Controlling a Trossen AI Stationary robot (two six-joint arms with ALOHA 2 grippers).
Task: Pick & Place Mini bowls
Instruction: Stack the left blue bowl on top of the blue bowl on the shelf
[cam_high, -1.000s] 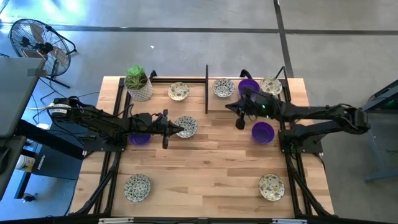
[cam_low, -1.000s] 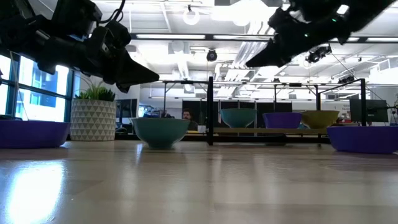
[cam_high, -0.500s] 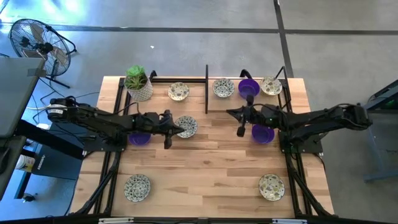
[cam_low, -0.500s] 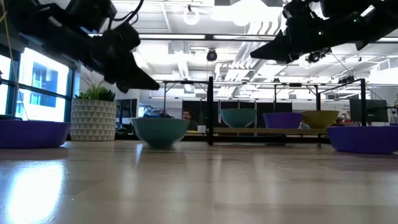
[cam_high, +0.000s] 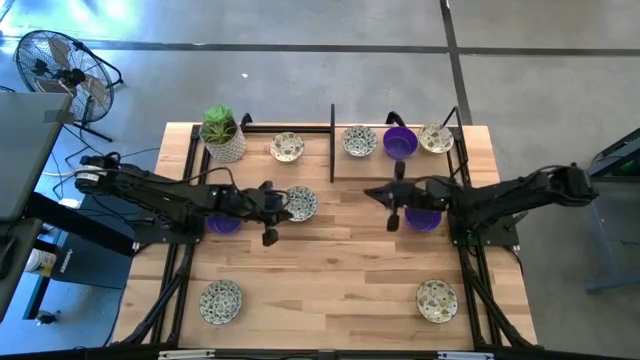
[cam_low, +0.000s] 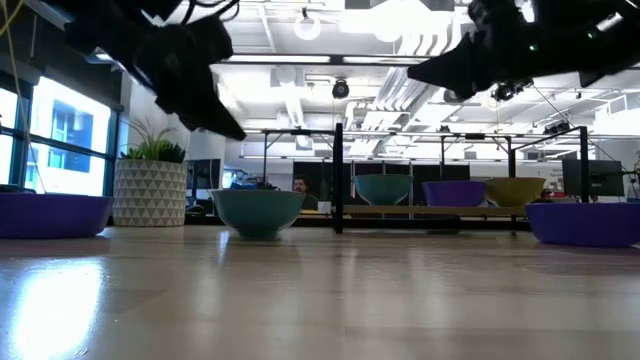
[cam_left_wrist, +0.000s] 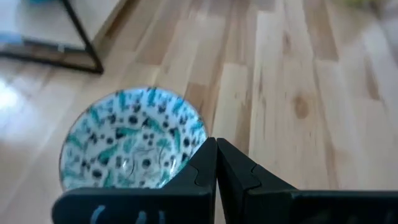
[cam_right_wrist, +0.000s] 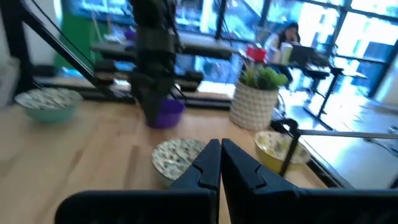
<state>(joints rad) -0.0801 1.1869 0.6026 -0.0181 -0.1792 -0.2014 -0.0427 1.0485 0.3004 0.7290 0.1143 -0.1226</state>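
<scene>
The left gripper (cam_high: 281, 211) hung above the middle-left of the wooden table (cam_high: 340, 270), its two dark fingers (cam_left_wrist: 205, 168) pressed together with nothing between them. Just past its tip, almost under it, sat a cream bowl with a speckled green floral pattern (cam_high: 300, 203), upright on the wood. Behind that gripper, under the left arm, a solid purple bowl (cam_high: 223, 223) rested on the table. The right gripper (cam_high: 372, 193) hovered over the middle-right of the table, pointing toward the left one, its fingers (cam_right_wrist: 208, 163) likewise closed flat against each other and holding nothing. Directly behind it, beneath the right arm, lay a second purple bowl (cam_high: 423, 217). Beyond both grippers, along the table's far edge, stood a row: a white pot with a green plant (cam_high: 222, 133), a patterned bowl (cam_high: 287, 147), then, past a thin black upright divider (cam_high: 332, 143), another patterned bowl (cam_high: 359, 141), a purple bowl (cam_high: 400, 142) and a yellowish patterned bowl (cam_high: 436, 138). On the near side of the grippers, well apart from them, two more patterned bowls sat near the table's front corners, one on the left (cam_high: 220, 300) and one on the right (cam_high: 437, 299). From table height, both grippers hung clear above the surface.
</scene>
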